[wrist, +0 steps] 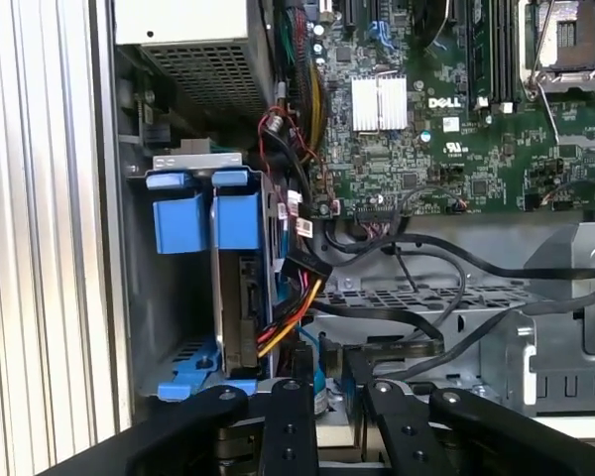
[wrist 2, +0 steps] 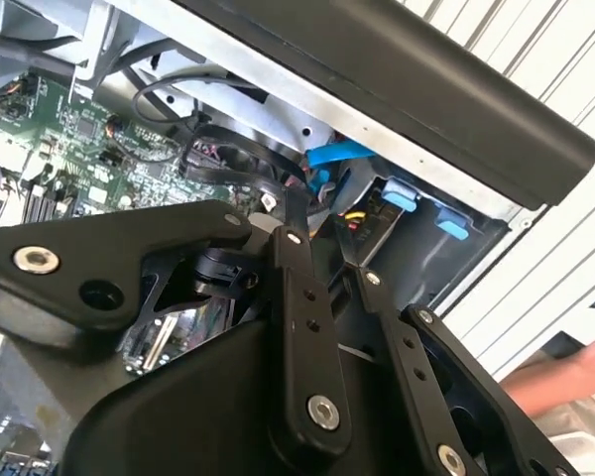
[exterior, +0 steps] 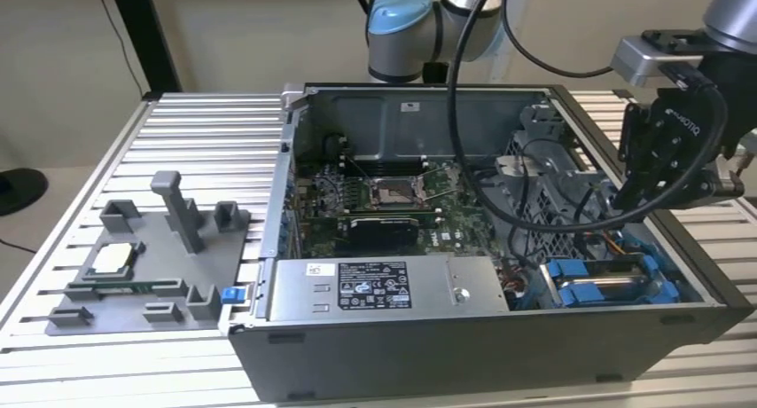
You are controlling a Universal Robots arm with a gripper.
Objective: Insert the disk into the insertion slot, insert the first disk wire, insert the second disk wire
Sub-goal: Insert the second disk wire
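The disk [wrist: 240, 297] stands on edge in the insertion slot [wrist: 193, 369], its blue carrier tabs [wrist: 206, 213] showing; in the exterior view the disk [exterior: 604, 282] lies in the blue-railed slot [exterior: 665, 293] at the case's front right. A black connector with yellow, red and orange wires [wrist: 299, 273] sits against the disk's end. My gripper [wrist: 324, 369] hangs just beside that end, fingers open over a blue disk wire [wrist 2: 335, 154]. Its fingertips [wrist 2: 296, 213] reach down into the case in the second wrist view. In the exterior view the gripper [exterior: 625, 200] is above the drive cage.
The open PC case [exterior: 473, 337] holds the green motherboard [exterior: 378, 200] and a grey power-supply box [exterior: 378, 288]. Black cables [wrist: 426, 253] loop beside the gripper. A grey fixture tray [exterior: 142, 257] lies on the exterior view's left. A person's hand [wrist 2: 565, 382] is just outside the case.
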